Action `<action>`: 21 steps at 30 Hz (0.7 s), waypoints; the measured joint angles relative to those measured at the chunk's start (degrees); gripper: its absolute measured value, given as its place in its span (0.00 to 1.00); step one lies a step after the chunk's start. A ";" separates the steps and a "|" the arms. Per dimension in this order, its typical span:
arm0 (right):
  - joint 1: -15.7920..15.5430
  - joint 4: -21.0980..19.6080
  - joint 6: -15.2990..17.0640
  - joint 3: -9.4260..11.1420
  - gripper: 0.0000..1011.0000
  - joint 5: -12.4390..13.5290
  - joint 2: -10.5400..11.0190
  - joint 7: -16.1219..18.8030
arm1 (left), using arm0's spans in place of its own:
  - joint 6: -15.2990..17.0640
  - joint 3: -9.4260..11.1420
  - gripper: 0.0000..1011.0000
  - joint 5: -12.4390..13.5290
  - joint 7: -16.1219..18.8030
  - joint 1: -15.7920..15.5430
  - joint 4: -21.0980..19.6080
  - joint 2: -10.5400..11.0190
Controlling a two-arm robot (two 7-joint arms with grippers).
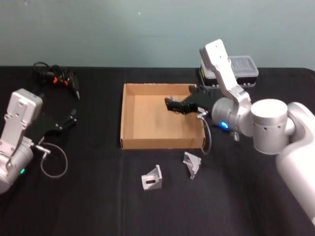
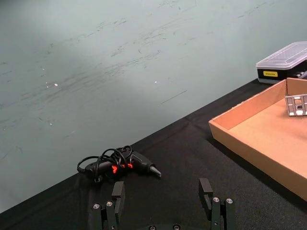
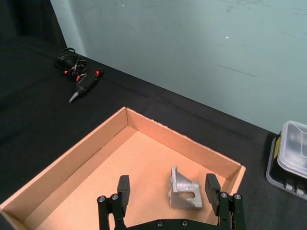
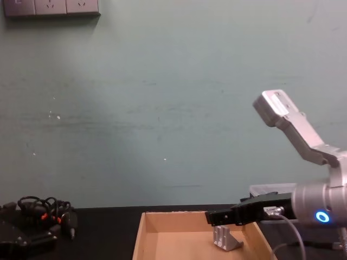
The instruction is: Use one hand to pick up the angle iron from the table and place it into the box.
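The right gripper [image 3: 167, 184] is hovering over the right part of the box [image 1: 162, 143]. Its jaws are spread wide and are gripping nothing. One angle iron [image 3: 184, 191] is sitting on the box floor just below the gap between the fingers. It is lying closer to one finger than the other and appears to be touching neither. One flange is lying flat and the other is standing upright.

Judgement: this piece is already placed, so a straight upward retreat should clear it.

A second angle iron [image 1: 152, 178] and a third angle iron [image 1: 192, 164] are lying on the table [image 1: 98, 196], just on the near side of the box's near wall. The left gripper [image 2: 162, 194] is idling at the left with its jaws open. The right arm is the nearer one to both pieces.
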 joint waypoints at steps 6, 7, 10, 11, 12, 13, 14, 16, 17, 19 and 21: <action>-3.59 -5.92 1.59 1.01 0.99 0.72 1.63 -0.24 | 0.00 0.00 1.00 0.00 0.00 0.00 0.00 0.00; -4.75 -7.77 2.04 1.27 0.99 0.97 2.21 -0.24 | 0.00 0.00 1.00 0.00 0.00 0.00 0.00 0.00; -6.37 -10.33 2.63 1.63 0.99 1.34 2.99 -0.24 | 0.00 0.00 1.00 0.00 0.00 0.00 0.00 0.00; -7.53 -12.09 3.08 1.84 0.99 1.62 3.54 -0.24 | 0.00 0.00 1.00 0.00 0.00 0.00 0.00 0.00; -7.96 -12.81 3.26 1.91 0.99 1.71 3.77 -0.24 | 0.00 0.00 1.00 0.00 0.00 0.00 0.00 0.00; -8.56 -13.74 3.46 2.04 0.99 1.84 4.06 -0.24 | 0.00 0.00 1.00 0.00 0.00 0.00 0.00 0.00; -9.64 -15.43 3.81 2.24 0.99 2.14 4.59 -0.23 | 0.00 0.00 1.00 0.00 0.00 0.00 0.00 0.00; -10.75 -17.06 4.03 2.44 0.99 2.41 5.14 -0.23 | 0.00 0.00 1.00 0.00 0.00 0.00 0.00 0.00; -11.87 -18.63 4.14 2.61 0.99 2.62 5.68 -0.26 | 0.00 0.00 1.00 0.00 0.00 0.00 0.00 0.00; -13.08 -20.08 4.33 2.85 0.99 2.91 6.21 -0.45 | 0.00 0.00 1.00 0.00 0.00 0.00 0.00 0.00; -14.95 -22.16 4.59 3.28 0.99 3.30 7.00 -0.67 | 0.00 0.00 1.00 0.00 0.00 0.00 0.00 0.00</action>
